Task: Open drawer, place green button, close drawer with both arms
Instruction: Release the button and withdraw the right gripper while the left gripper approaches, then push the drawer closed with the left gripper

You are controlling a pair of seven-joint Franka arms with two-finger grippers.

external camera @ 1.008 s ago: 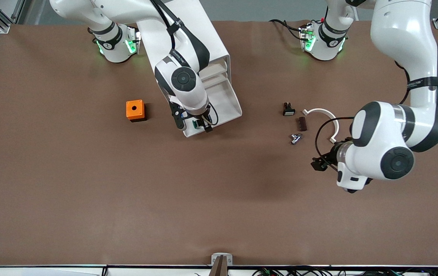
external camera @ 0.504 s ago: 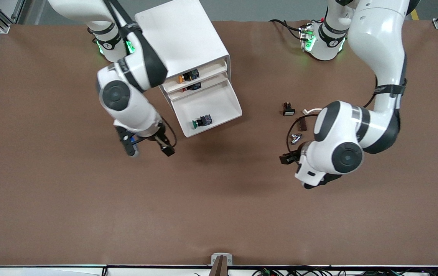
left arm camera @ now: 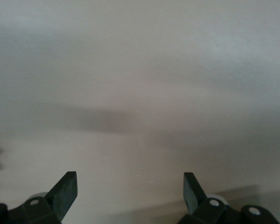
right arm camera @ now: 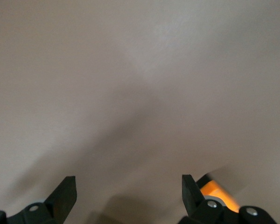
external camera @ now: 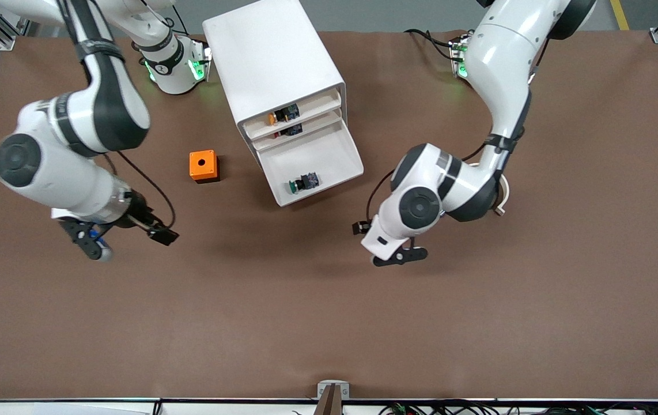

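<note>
The tall white boxy cabinet (external camera: 274,60) stands on the brown bench (external camera: 329,323), between the two arm bases. Its wide shallow white plastic drawer (external camera: 337,151) is pulled out toward the front camera, and the small green-capped push button (external camera: 302,183) lies in it. Two tiers above it hold small parts (external camera: 284,114). The orange square box with a round hole (external camera: 203,166) sits beside the drawer, toward the right arm's end.
</note>
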